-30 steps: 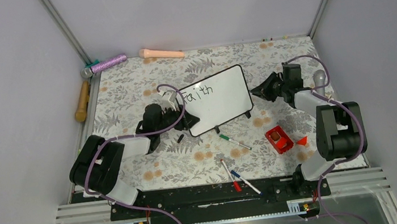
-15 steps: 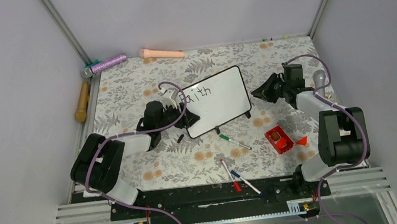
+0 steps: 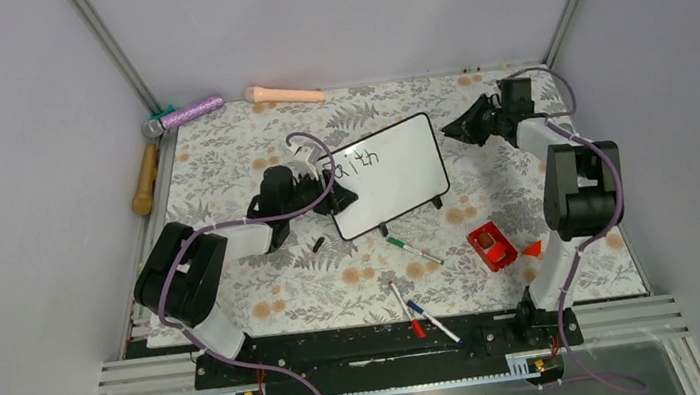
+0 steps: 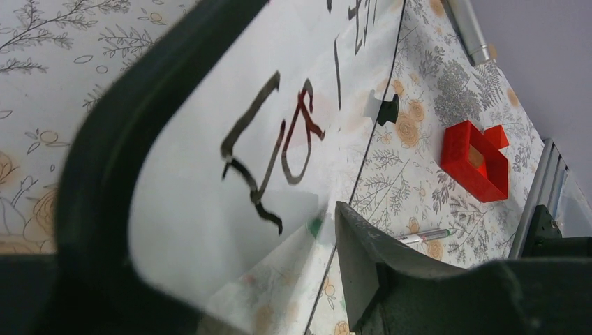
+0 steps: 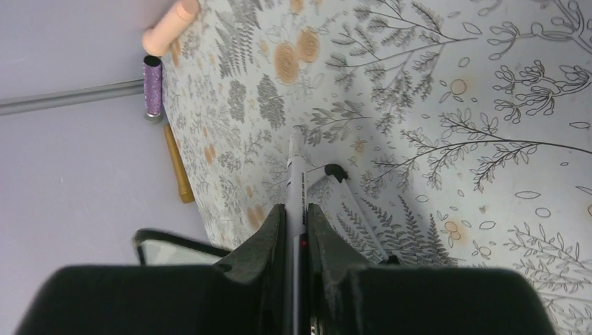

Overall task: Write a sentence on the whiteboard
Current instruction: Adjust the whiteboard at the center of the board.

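The whiteboard (image 3: 394, 174) stands tilted on the floral table mat, with only the black word "Faith" (image 3: 360, 162) of the sentence along its top left. My left gripper (image 3: 333, 191) is part open around the board's left edge. In the left wrist view the glossy board (image 4: 209, 174) fills the gap between the fingers, showing "Fa" (image 4: 279, 146). My right gripper (image 3: 454, 130) hangs off the board's far right corner, clear of it, shut on a white marker (image 5: 296, 174) whose tip points at the mat. One board corner (image 5: 167, 250) shows at the left of the right wrist view.
Green (image 3: 415, 249), red (image 3: 406, 309) and blue (image 3: 432, 320) markers lie in front of the board. A red box (image 3: 492, 245), a red wedge (image 3: 533, 249) and a small black cap (image 3: 318, 245) are nearby. A pink rod (image 3: 285, 94), purple tube (image 3: 191, 110) and wooden handle (image 3: 144, 178) line the far left edges.
My right gripper with the marker has moved along the board's right edge toward the far right corner. The left gripper and the board have shifted slightly.
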`<state>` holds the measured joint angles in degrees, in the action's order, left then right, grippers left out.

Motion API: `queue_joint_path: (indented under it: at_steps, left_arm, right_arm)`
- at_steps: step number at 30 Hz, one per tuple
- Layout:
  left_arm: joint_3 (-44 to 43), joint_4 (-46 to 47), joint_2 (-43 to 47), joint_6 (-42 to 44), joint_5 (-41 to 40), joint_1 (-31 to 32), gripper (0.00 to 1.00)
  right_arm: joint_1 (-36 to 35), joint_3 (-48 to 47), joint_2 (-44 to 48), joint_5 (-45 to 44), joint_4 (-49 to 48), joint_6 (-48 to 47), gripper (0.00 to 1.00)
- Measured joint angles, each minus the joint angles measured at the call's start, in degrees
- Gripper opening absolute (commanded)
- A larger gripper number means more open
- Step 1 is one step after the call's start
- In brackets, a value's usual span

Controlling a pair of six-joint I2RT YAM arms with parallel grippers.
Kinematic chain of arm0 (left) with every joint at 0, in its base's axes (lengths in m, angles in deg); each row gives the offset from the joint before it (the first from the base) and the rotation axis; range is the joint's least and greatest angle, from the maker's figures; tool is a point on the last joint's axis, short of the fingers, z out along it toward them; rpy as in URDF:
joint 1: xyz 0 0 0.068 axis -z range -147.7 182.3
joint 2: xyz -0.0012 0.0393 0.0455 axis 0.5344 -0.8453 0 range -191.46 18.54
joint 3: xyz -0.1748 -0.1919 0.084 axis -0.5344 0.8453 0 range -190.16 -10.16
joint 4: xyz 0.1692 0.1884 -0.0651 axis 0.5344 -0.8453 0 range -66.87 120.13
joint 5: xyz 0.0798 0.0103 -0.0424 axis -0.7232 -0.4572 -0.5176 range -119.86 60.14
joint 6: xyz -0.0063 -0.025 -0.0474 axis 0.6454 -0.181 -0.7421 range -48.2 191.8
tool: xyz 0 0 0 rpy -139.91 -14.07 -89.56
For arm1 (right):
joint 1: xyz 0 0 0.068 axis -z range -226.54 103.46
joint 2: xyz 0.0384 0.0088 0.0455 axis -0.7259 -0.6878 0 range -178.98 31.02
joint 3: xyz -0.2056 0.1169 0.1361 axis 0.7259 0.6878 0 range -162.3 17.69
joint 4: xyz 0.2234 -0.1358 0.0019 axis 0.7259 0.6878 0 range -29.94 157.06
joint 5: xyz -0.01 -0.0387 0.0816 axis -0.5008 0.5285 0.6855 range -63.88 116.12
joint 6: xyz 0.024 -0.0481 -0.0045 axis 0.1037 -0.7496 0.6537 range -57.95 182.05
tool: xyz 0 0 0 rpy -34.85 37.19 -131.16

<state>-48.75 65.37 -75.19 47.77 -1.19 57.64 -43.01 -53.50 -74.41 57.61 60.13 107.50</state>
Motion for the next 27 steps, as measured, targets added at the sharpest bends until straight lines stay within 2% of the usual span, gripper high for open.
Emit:
queue_joint_path:
  at_steps: [7, 15, 21, 27]
  left_arm:
    - [-3.3, -1.3, -3.5, 0.2, 0.3, 0.9, 0.46]
    - [-5.0, -3.1, -4.2, 1.3, 0.3, 1.4, 0.46]
    - [-6.4, -4.6, -4.9, 2.0, 0.2, 1.8, 0.46]
    - [-6.4, -5.1, -4.9, 2.6, 0.2, 1.8, 0.45]
  right_arm:
    - [0.0, -2.4, -9.7, 6.0, -2.1, 3.8, 0.0]
    - [-0.3, -4.0, -12.7, 11.5, -8.3, 9.0, 0.0]
    - [-2.1, -3.8, -14.8, 10.5, -15.2, 15.9, 0.0]
    - [-4.5, -1.4, -14.8, 4.3, -18.6, 21.4, 0.0]
